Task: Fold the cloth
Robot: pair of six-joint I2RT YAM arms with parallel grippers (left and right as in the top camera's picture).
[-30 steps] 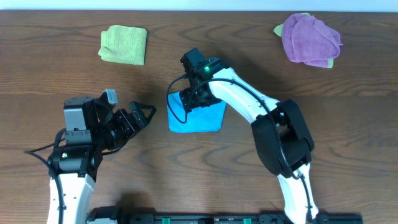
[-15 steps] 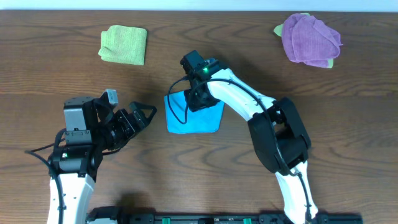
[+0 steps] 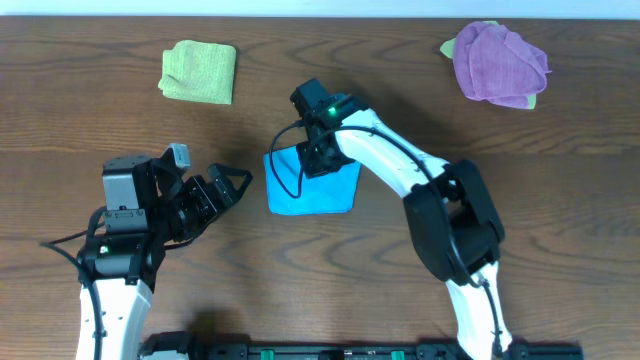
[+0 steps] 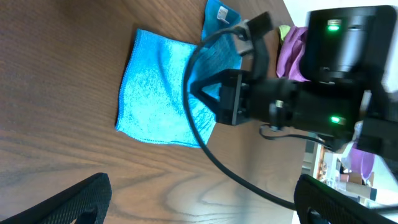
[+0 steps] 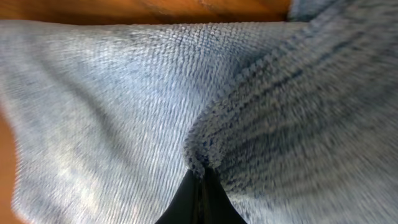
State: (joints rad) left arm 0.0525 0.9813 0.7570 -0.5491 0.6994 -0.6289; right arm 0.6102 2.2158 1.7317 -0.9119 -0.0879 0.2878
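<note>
The right gripper (image 5: pixel 200 183) is clamped on a pleat of the blue microfibre cloth (image 3: pixel 312 192), a compact rectangle at the centre of the brown wooden table (image 3: pixel 560 200). The left gripper (image 3: pixel 232 183), left of table centre, hangs agape. Folding appears well advanced; release remains.

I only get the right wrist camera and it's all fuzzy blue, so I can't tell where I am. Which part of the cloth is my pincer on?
Observer: The right pincer is at the far edge of the blue cloth, near the middle of that edge. The rest of the cloth lies flat on the table.
Operator: Is the other arm helping?
Observer: No. The left pincer is open, off to the left of the cloth, not touching it.
Operator: Are there more cloths?
Observer: Yes. A green cloth sits folded at the far left, and a purple cloth is bunched up at the far right.
</note>
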